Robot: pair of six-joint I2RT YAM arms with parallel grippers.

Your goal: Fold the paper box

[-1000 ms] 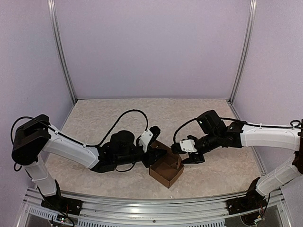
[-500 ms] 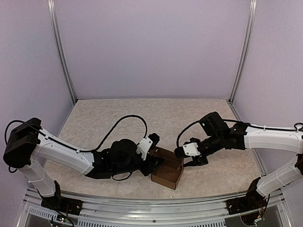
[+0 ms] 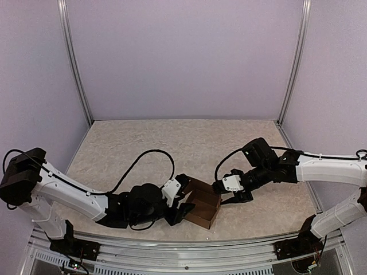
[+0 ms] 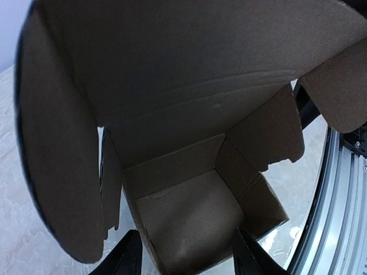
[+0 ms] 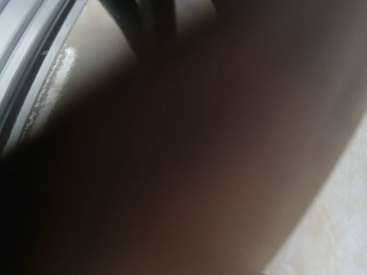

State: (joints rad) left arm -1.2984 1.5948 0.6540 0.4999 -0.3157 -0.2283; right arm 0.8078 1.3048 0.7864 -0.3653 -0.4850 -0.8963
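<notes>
The paper box [image 3: 205,208] is brown cardboard and stands near the table's front edge with its top open and its flaps up. In the left wrist view I look into the box [image 4: 200,212], with a tall flap [image 4: 172,74] above. My left gripper [image 3: 184,198] is at the box's left side and open. Its black fingertips [image 4: 129,255] stand either side of the near wall, apart from it. My right gripper [image 3: 223,193] sits at the box's far right rim, its fingers apart. Blurred cardboard [image 5: 189,160] fills the right wrist view and hides those fingers.
The metal frame rail [image 3: 183,252] runs along the near edge just in front of the box, and it also shows as the rail [image 4: 338,189] in the left wrist view. The table [image 3: 172,143] has a beige speckled top. Purple walls enclose it on three sides.
My left gripper has opened and let go of the box's left side, and the left arm has sunk toward the near edge. The box shifted slightly. The right arm barely moved.
</notes>
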